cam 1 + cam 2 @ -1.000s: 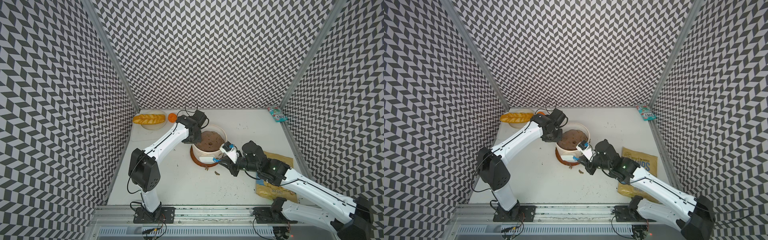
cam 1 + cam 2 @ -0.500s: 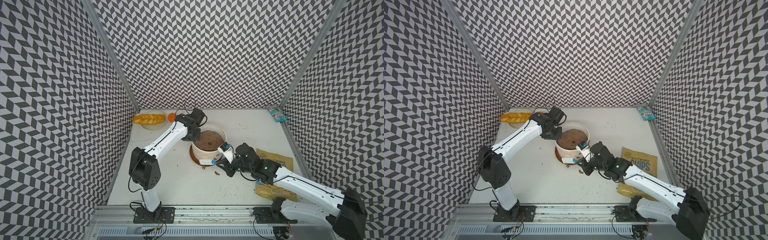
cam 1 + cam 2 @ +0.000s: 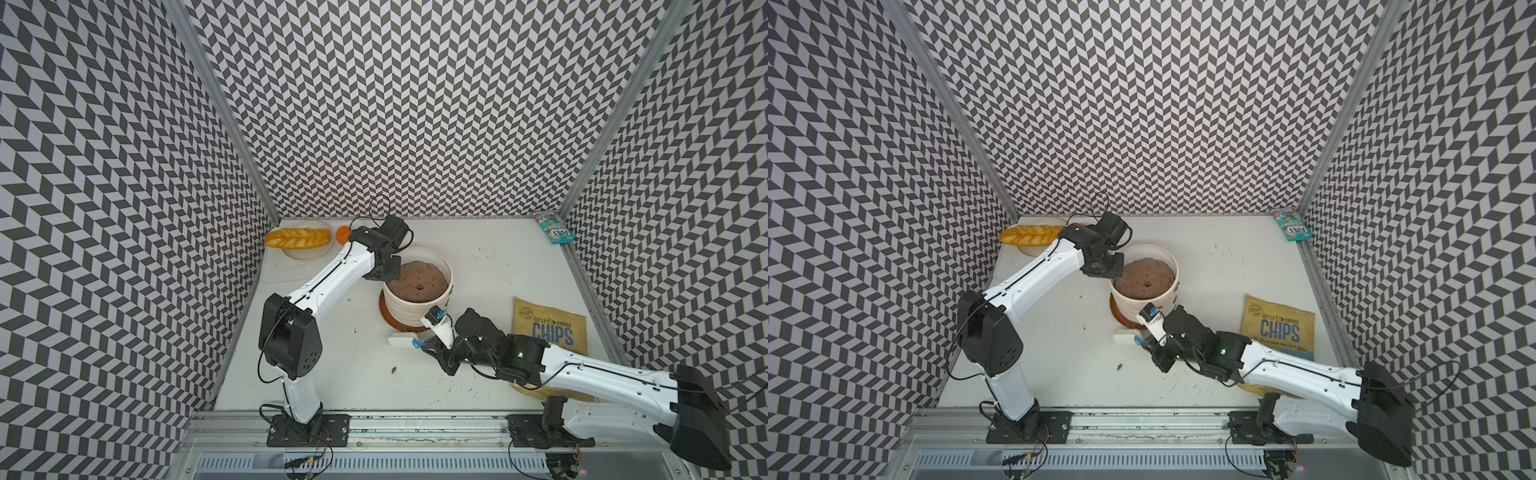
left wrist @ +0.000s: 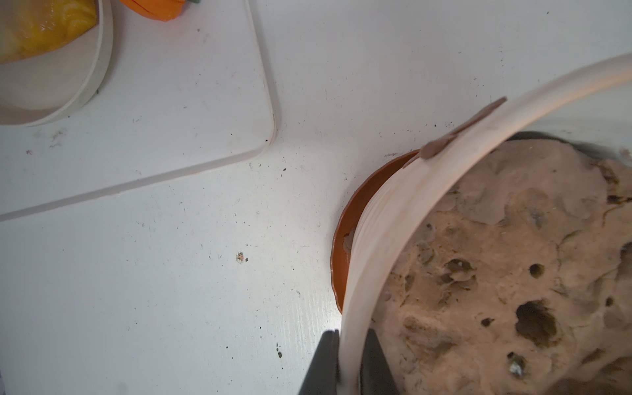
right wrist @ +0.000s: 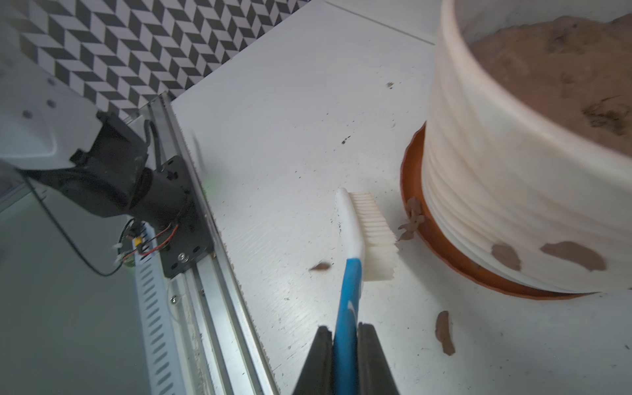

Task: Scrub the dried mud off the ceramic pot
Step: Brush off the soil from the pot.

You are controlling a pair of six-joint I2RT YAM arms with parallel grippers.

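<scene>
Since every place below runs off the ceramic pot (image 3: 409,313), table (image 3: 332,374): white, pot stands mid-table, dark crumbs (image 3: 451,384) scattered in front of pot.
chips bag (image 3: 550,328): lies flat, right of pot, well apart.
cutting board (image 4: 171,102): white, left of pot, apart.
ceramic pot: cream, ribbed wall, thick rim, upright on saucer.
saucer (image 4: 340,246): orange-brown, under pot, edge shows round pot's base.
soil mound (image 3: 419,280): fills pot, hole in middle.
plate (image 3: 309,255): pale, back-left of pot, on board, bread (image 3: 297,237) on it.
left gripper (image 4: 349,333): clamped on pot rim at pot's left side, one finger inside, one outside.
right gripper (image 5: 345,328): closed tight on brush handle, in front of pot.
brush (image 5: 352,239): blue handle, white bristles facing pot, just beside saucer rim, off pot wall.
dried mud (image 5: 506,256): two blotches low on pot's front wall; more on rim's outer edge; loose flakes at saucer edge and on table just in front of pot.
</scene>
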